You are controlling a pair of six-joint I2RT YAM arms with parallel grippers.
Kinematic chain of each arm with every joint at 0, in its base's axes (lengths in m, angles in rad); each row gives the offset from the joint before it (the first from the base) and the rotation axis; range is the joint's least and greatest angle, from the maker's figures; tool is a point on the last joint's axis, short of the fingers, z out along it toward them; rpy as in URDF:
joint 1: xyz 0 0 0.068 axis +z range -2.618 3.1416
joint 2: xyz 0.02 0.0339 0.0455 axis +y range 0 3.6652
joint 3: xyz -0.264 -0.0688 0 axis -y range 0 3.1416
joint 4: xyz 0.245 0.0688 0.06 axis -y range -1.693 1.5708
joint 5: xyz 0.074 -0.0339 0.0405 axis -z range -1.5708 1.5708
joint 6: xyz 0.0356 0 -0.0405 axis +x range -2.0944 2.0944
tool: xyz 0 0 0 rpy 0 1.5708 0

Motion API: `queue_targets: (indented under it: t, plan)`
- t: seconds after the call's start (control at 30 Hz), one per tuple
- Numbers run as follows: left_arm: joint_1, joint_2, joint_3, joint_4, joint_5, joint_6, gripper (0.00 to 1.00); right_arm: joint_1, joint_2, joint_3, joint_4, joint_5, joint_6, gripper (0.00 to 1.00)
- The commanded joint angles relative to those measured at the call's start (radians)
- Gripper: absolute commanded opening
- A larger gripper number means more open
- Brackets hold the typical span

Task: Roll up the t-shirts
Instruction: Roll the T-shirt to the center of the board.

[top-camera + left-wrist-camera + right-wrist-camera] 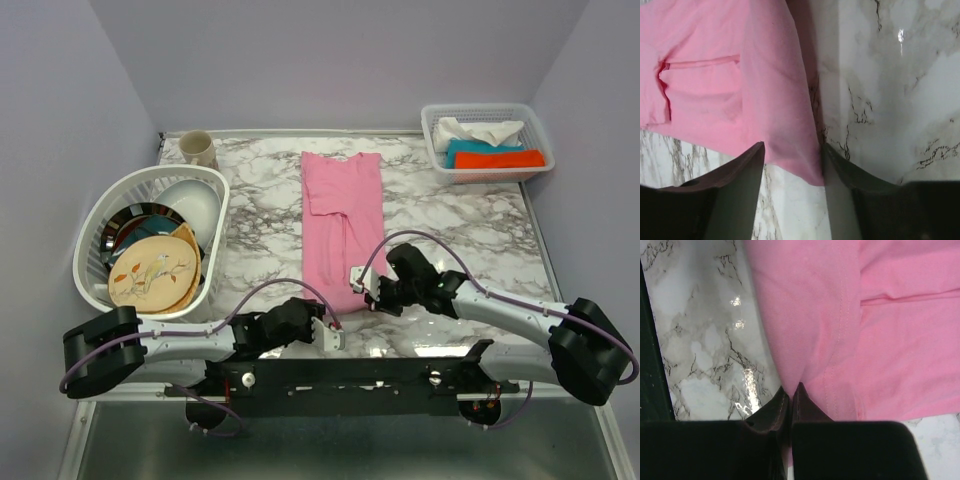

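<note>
The pink t-shirt (342, 220) lies folded into a long narrow strip down the middle of the marble table, collar end far, hem end near. My right gripper (362, 281) is shut on the hem's right near corner; in the right wrist view the pink t-shirt (865, 330) is pinched between the closed fingertips of the right gripper (790, 388). My left gripper (333, 332) is open at the near left corner; in the left wrist view the left gripper (792, 150) has its jaws standing either side of the t-shirt's corner (790, 150) without gripping it.
A white dish basket (100, 235) with plates and a bowl stands at the left. A beige cup (198, 149) sits at the back left. A white basket (487, 142) with folded cloths stands at the back right. The table's front edge lies just on the near side of both grippers.
</note>
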Motion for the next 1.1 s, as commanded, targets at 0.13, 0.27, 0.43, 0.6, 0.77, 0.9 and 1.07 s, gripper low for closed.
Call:
queue_targets:
  t: [0.13, 0.27, 0.43, 0.6, 0.77, 0.9, 1.07]
  plan:
    - [-0.008, 0.017, 0.003, -0.051, 0.009, -0.013, 0.23, -0.004, -0.008, 0.004, -0.039, -0.039, -0.024, 0.08]
    - [0.000, 0.013, 0.058, -0.162, 0.070, -0.047, 0.00, -0.004, -0.008, 0.003, -0.055, -0.028, -0.052, 0.08]
    - [0.095, -0.015, 0.174, -0.423, 0.291, -0.095, 0.00, -0.005, -0.048, 0.020, -0.144, -0.071, -0.108, 0.08]
    - [0.241, -0.001, 0.306, -0.645, 0.526, -0.096, 0.00, -0.042, -0.070, 0.054, -0.244, -0.132, -0.142, 0.07]
    - [0.330, 0.067, 0.417, -0.829, 0.694, -0.056, 0.00, -0.105, -0.006, 0.117, -0.328, -0.202, -0.221, 0.07]
    - [0.373, 0.117, 0.483, -0.907, 0.762, -0.042, 0.00, -0.160, 0.057, 0.201, -0.429, -0.275, -0.311, 0.07]
    - [0.445, 0.214, 0.556, -0.966, 0.828, -0.047, 0.00, -0.202, 0.175, 0.307, -0.584, -0.338, -0.464, 0.07]
